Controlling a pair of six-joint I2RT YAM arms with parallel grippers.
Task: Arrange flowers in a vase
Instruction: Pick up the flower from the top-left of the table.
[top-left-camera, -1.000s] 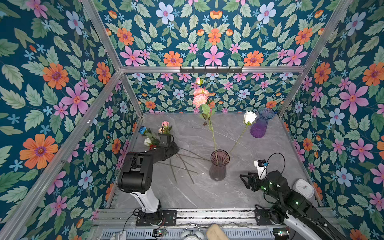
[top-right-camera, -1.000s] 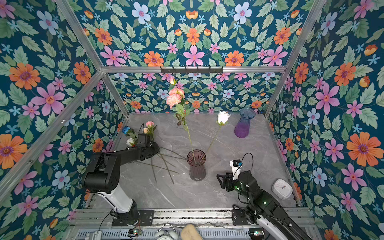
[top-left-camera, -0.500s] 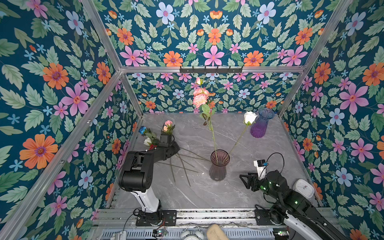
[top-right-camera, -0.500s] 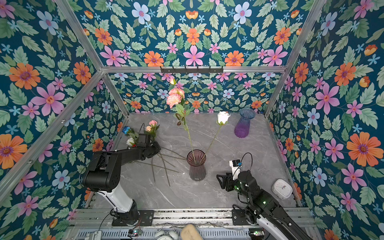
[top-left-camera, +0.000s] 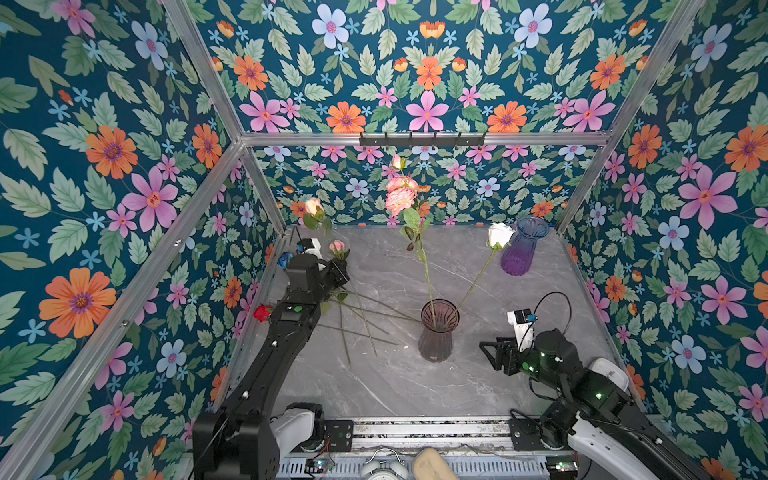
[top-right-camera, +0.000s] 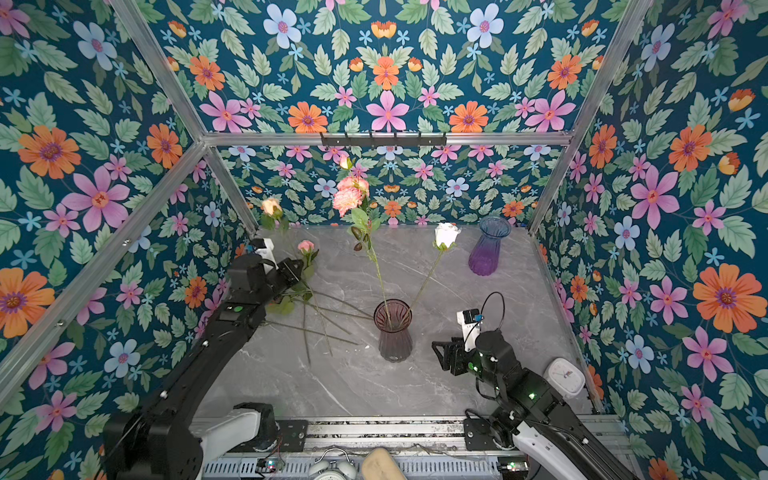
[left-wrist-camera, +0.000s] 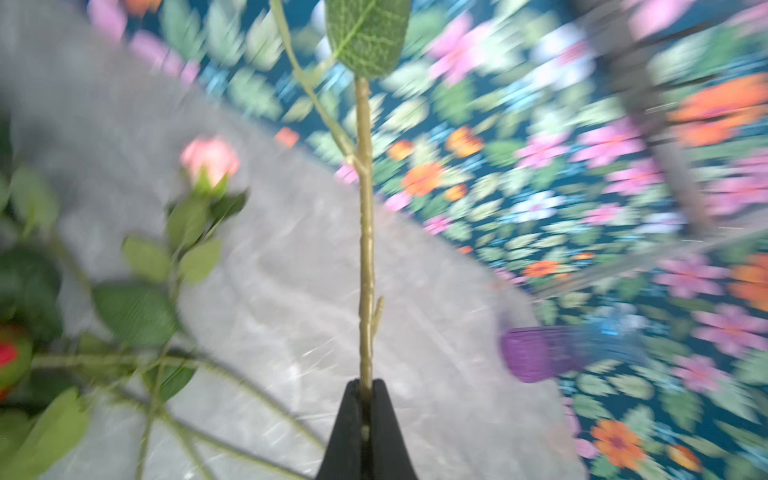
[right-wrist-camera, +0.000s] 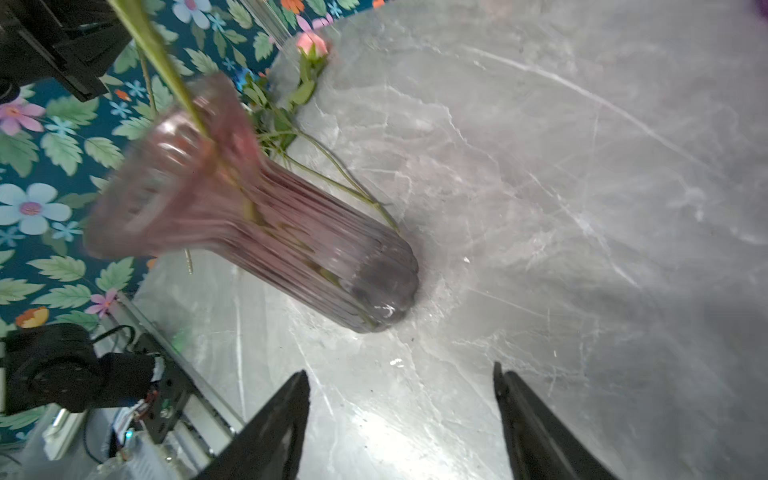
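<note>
Now left gripper (left-wrist-camera: 365, 382) pinches thin green stem of peach rose (top-left-camera: 312, 206). Lift high, drop stem end into ribbed pink glass vase (top-left-camera: 438, 332) slowly. Right gripper (right-wrist-camera: 401, 374) open, empty

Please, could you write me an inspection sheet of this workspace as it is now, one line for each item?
Surface: grey marble-look tabletop, veined.
Job's things: ribbed dusky-pink glass vase upright, holding frilly pink bloom and white rose; small pink rose and red rose lie left, among loose stems.
Clutter: purple-blue glass vase, no stems, back right; white clock at right edge.
Grippers: left gripper, fingers shut on stem of peach rose; right gripper open, empty, facing the pink vase.
Cables: black cable loop at right wrist.
Surroundings: floral wallpaper walls, aluminium frame.
</note>
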